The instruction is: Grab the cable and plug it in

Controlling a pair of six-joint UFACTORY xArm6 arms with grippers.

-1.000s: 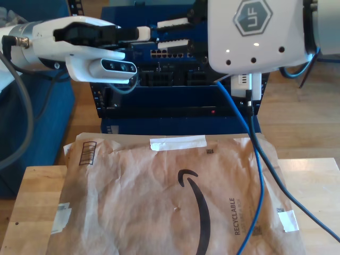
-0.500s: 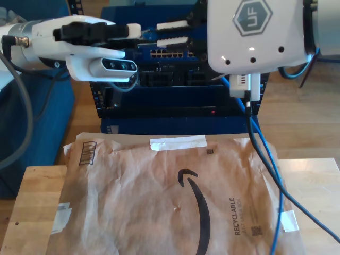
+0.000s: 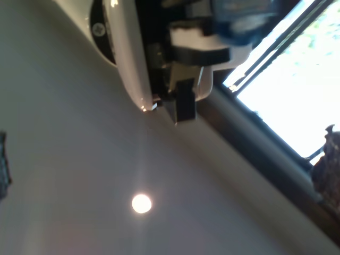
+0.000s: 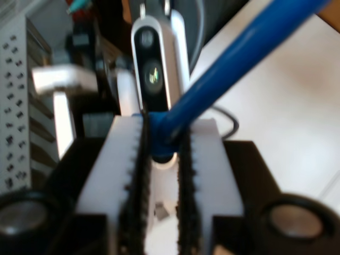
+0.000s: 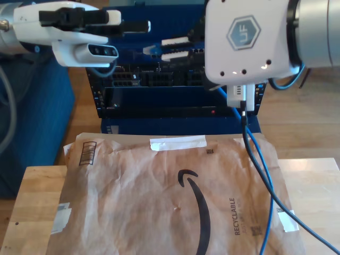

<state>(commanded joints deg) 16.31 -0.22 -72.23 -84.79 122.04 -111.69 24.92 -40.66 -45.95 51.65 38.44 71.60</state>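
Brown mailer (image 5: 170,202) unmoved, both arms shifted, my second gripper (image 4: 161,159) clamping cable (image 4: 223,69) (first gripper's fingers unclear)

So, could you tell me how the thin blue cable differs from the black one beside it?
The thin blue cable is bright and clamped in my second gripper; the black cable is dark and hangs ungripped from the white arm housing. Both trail across the brown paper mailer.

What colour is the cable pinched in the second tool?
Bright blue; the cable shows best in the second wrist view.
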